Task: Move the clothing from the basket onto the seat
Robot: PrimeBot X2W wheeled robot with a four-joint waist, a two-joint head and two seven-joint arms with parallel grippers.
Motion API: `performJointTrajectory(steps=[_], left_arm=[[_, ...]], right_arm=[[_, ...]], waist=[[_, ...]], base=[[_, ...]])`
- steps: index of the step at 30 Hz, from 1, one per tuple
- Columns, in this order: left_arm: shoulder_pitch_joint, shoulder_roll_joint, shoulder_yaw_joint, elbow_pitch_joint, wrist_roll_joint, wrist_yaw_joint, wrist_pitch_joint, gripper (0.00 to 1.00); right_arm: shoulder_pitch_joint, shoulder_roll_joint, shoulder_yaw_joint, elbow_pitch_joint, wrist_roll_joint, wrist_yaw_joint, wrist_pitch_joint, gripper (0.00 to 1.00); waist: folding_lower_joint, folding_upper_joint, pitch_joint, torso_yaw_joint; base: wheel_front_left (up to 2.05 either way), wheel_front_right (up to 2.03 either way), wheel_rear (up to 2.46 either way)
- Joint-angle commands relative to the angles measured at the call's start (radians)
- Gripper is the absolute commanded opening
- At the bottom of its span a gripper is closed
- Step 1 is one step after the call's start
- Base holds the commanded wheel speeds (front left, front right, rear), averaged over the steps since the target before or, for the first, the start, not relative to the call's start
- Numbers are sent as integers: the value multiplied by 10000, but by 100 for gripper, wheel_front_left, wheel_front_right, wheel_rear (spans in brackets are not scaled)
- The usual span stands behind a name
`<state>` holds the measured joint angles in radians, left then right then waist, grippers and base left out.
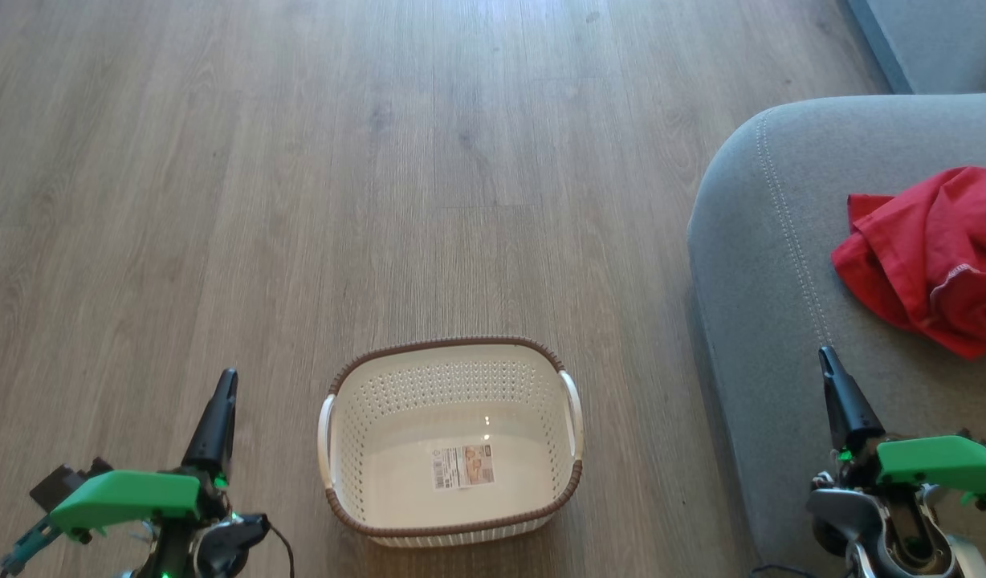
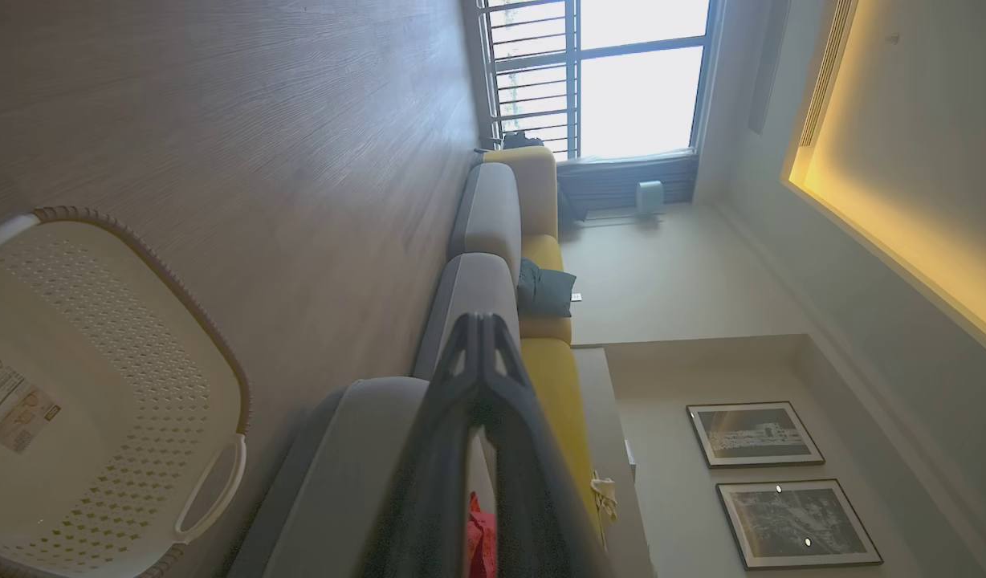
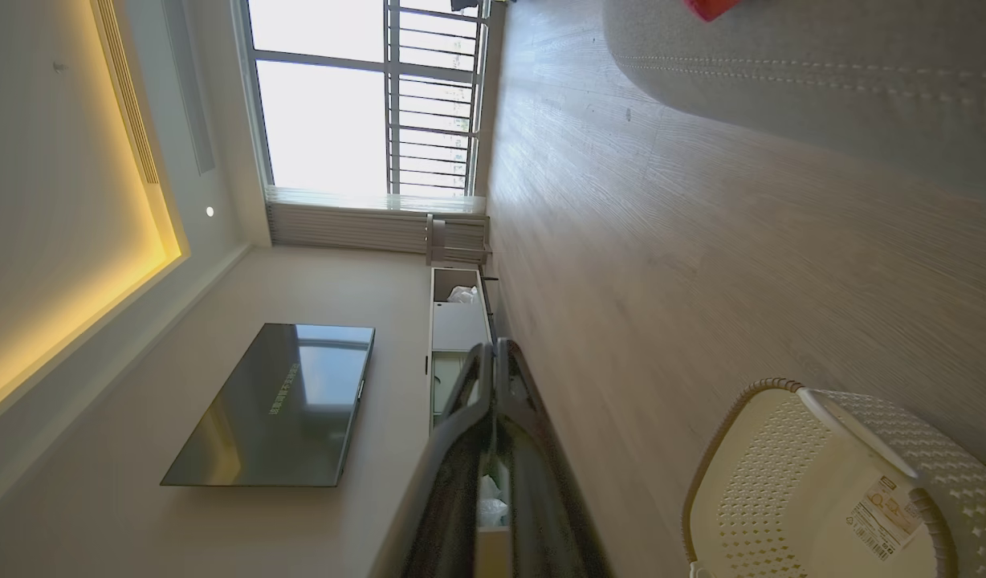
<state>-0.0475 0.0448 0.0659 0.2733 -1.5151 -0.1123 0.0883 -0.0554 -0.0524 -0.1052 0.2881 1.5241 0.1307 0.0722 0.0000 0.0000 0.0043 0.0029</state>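
The cream basket (image 1: 449,343) stands on the floor in front of me, holding nothing but the paper label (image 1: 463,466) on its bottom. The red clothing (image 1: 935,249) lies crumpled on the grey seat (image 1: 766,265) at the right, a strip of white trim showing. My left gripper (image 1: 226,381) is shut and empty, to the left of the basket. My right gripper (image 1: 829,360) is shut and empty too, over the seat's near edge and short of the clothing. The left wrist view shows the basket (image 2: 140,265) and the seat (image 2: 340,466); the right wrist view shows the basket (image 3: 750,409) and the seat (image 3: 782,64).
Pale wood floor (image 1: 300,201) stretches ahead and to the left. A second grey cushion (image 1: 935,40) sits at the far right. The sofa has a yellow back (image 2: 553,385). A window (image 3: 332,96), a wall television (image 3: 284,401) and a low cabinet (image 3: 457,321) stand across the room.
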Motion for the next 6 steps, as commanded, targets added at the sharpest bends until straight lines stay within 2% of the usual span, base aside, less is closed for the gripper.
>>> performJointTrajectory(steps=[1,6], left_arm=[[-537,55,405,-289,-390,-110,115,0],[-607,55,489,-278,-927,-184,257,0]], right_arm=[[-492,-75,104,-400,414,0,165,0],[-514,-72,39,-440,948,0,310,0]], waist=[[0,0,-3,-9],[0,0,-12,-29]], base=[[0,0,0],[0,0,0]])
